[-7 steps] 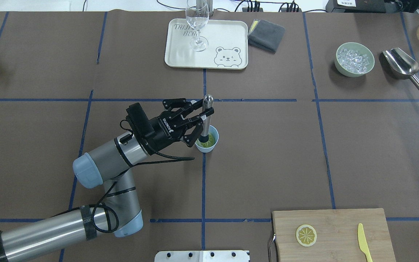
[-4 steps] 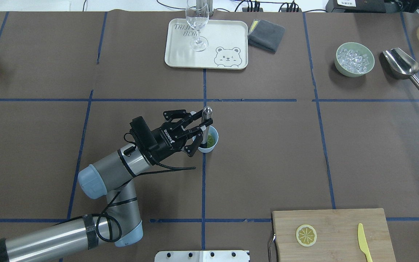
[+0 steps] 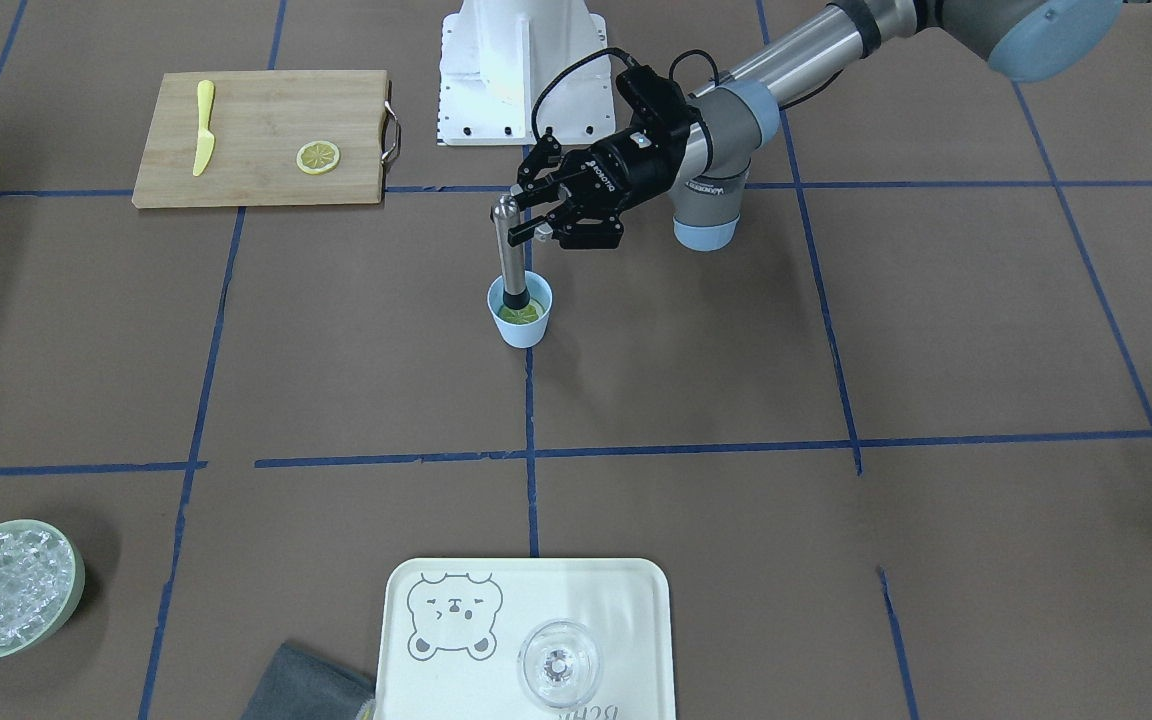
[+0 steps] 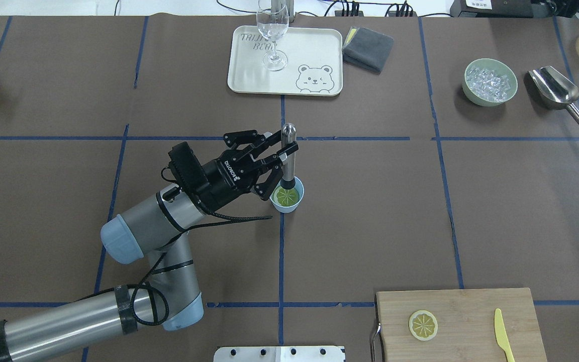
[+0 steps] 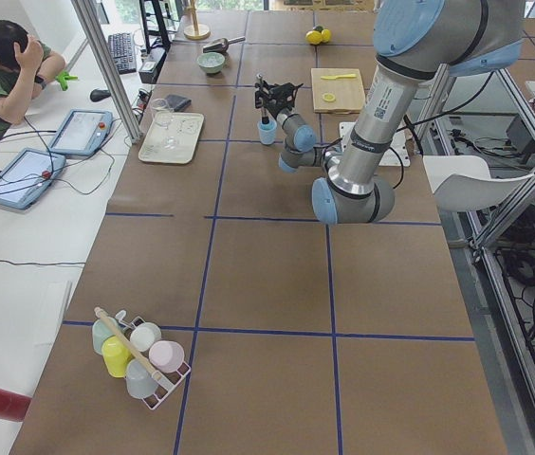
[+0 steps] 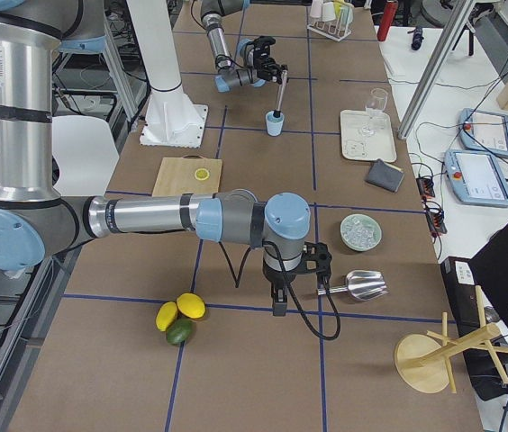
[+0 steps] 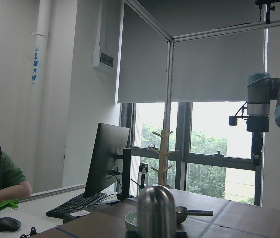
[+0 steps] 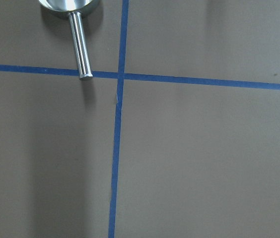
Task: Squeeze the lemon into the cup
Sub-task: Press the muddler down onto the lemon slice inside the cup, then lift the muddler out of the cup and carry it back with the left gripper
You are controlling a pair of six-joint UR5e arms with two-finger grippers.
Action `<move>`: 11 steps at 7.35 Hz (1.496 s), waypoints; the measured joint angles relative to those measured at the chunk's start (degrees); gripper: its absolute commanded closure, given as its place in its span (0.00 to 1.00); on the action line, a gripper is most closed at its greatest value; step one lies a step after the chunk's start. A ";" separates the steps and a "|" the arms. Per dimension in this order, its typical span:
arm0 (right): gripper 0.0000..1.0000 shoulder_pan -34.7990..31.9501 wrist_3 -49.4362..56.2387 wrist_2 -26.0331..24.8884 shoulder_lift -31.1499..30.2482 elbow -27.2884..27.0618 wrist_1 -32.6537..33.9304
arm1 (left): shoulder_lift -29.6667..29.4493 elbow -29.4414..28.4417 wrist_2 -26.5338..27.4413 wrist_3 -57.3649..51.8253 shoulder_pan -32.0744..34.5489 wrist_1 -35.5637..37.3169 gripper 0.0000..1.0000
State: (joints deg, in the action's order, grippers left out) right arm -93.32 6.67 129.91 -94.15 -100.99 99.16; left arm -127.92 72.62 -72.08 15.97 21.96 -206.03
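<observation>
The light-blue cup (image 4: 289,205) stands near the table's middle and also shows in the front view (image 3: 524,331). A lemon slice (image 4: 285,197) lies flat inside it, its face greenish-yellow. My left gripper (image 4: 283,151) is shut on the upper part of a metal muddler (image 4: 288,163) that stands upright with its black tip in the cup, at the slice's far edge. The muddler's rounded top fills the bottom of the left wrist view (image 7: 156,212). My right gripper (image 6: 281,292) shows only in the right side view, low over the table; it is open.
A second lemon slice (image 4: 423,325) and a yellow knife (image 4: 503,342) lie on the wooden board (image 4: 470,301) at front right. A tray (image 4: 319,45) with a wine glass (image 4: 272,35), a grey cloth (image 4: 368,48), a bowl of ice (image 4: 490,82) and a metal scoop (image 4: 558,93) stand at the back.
The left gripper pushed the muddler down into the cup half a second ago and has since lifted it back up. More of the slice's face shows now.
</observation>
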 measured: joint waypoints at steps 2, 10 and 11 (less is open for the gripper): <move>0.00 -0.02 -0.05 -0.06 0.02 0.00 0.04 | 0.95 3.40 -2.37 1.52 3.09 2.29 1.00; 0.00 -0.02 0.03 0.02 0.01 0.00 -0.02 | 7.21 33.21 -28.01 18.04 18.63 86.42 1.00; 0.00 -0.02 0.06 0.02 0.02 0.00 -0.02 | 7.58 34.33 -34.97 18.33 22.70 95.82 1.00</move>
State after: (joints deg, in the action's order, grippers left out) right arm -93.34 6.74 129.93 -94.13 -100.98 99.14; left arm -120.34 106.95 -107.05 34.30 44.65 -110.21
